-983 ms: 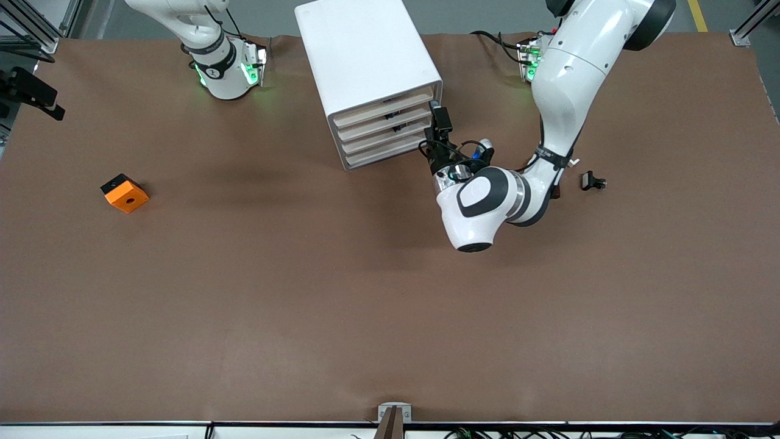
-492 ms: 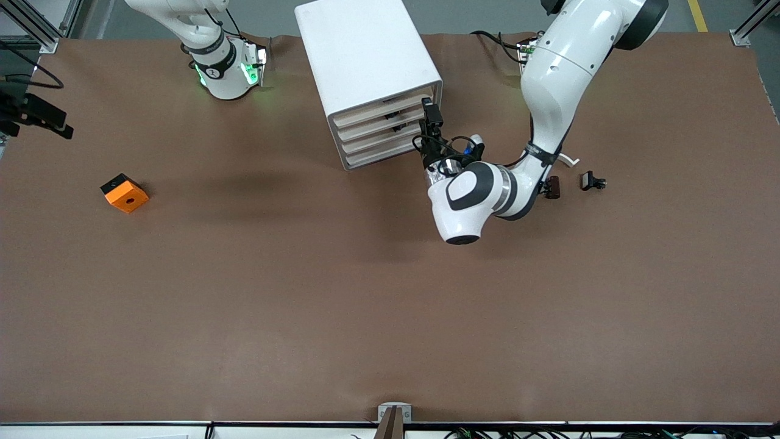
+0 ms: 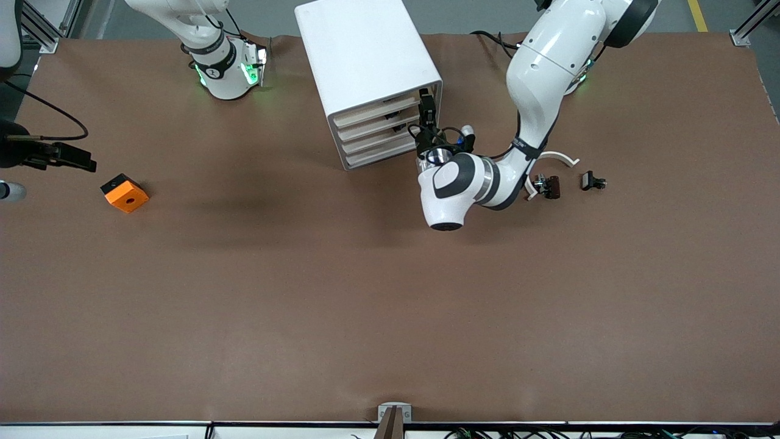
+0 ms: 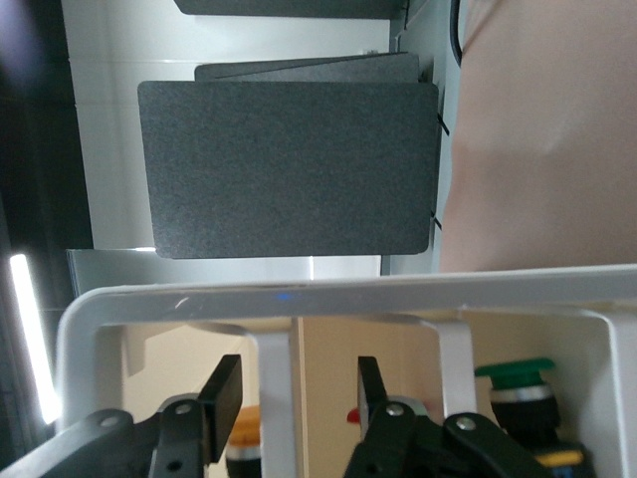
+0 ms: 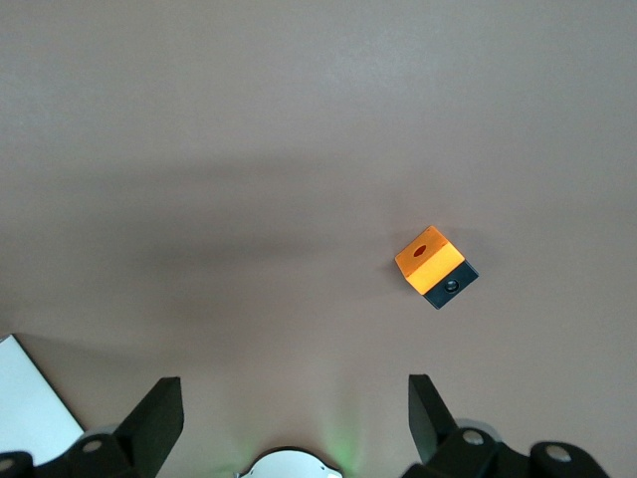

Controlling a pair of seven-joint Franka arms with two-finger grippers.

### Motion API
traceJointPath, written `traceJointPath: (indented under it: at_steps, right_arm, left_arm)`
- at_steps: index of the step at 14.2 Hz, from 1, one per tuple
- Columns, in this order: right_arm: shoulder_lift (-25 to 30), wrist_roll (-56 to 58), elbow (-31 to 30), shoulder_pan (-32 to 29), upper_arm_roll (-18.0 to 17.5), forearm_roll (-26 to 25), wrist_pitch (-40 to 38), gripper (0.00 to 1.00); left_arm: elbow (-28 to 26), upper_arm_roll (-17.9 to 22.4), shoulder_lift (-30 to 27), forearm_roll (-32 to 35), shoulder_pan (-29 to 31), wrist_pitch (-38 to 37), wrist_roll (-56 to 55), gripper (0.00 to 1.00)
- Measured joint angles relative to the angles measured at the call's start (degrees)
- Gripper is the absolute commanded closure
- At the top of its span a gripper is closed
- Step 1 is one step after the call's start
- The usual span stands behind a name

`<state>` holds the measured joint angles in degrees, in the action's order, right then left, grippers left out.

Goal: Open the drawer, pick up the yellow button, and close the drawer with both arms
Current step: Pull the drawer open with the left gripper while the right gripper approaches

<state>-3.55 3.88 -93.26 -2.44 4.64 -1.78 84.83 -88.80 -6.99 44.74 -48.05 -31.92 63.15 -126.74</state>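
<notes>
We note a matt brown table cover (image 3: 365,292), slightly creased at the edge. The cabinet (image 3: 359,49) looks smooth white plastic, its drawer fronts (image 3: 381,131) pale and wood-like. The arms (image 3: 542,67) are glossy white plastic. The orange block (image 3: 125,194) looks matt plastic.

Even overhead light leaves soft, diffuse shadows on the brown table (image 3: 304,292); the left wrist view looks slightly hazy.

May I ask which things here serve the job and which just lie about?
Job: white drawer cabinet; left gripper at its top drawer; right gripper, moving over the table.
Spare: orange cube with round hole; black clip parts; white arc.
</notes>
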Motion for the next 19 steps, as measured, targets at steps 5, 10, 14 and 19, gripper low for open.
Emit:
traceJointPath:
  at_steps: [5,10,14,19]
  right_arm:
    - [-0.6,-0.6,1.4,0.0,-0.3,0.0,-0.1,0.00]
    - [-0.6,-3.4,2.0,0.3,-0.9,0.0,-0.4,0.00]
    - [-0.6,-4.7,2.0,0.8,-1.1,0.1,-0.5,0.00]
    - [-0.6,-12.2,2.0,3.3,-1.3,0.2,-0.8,0.00]
  left_arm:
    - [-0.1,-0.1,-0.3,0.0,-1.0,-0.4,0.0,0.87]
    - [-0.1,-0.1,-0.6,0.0,-0.8,-0.1,0.0,0.88]
    - [-0.1,-0.1,-0.8,-0.3,0.6,0.4,0.0,0.85]
    - [0.3,0.0,-1.0,-2.0,6.4,2.5,0.0,0.84]
